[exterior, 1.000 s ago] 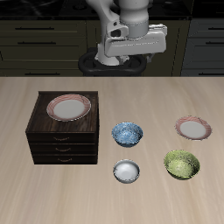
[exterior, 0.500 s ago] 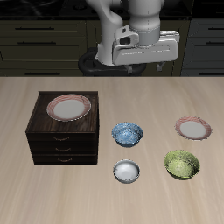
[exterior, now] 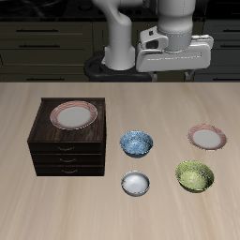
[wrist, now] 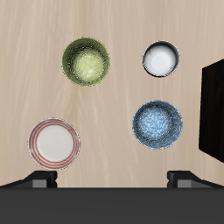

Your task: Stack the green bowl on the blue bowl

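Note:
The green bowl (exterior: 195,175) (wrist: 86,60) is olive and speckled and sits upright near the table's front edge. The blue bowl (exterior: 137,143) (wrist: 157,124), mottled blue and white, stands a little farther back, between the green bowl and the dark cabinet. My gripper (exterior: 174,67) (wrist: 112,179) hangs high above the back of the table, well apart from both bowls. Its fingertips (wrist: 39,179) stand wide apart in the wrist view, open with nothing between them.
A small silvery-white bowl (exterior: 136,184) (wrist: 161,59) sits in front of the blue bowl. A pink-rimmed plate (exterior: 207,138) (wrist: 54,143) lies behind the green bowl. A dark wooden drawer cabinet (exterior: 56,155) (wrist: 214,109) carries another pink-rimmed plate (exterior: 74,115).
My gripper has travelled sideways along the back of the table, toward the side where the green bowl and the loose plate lie. Nothing on the table has moved.

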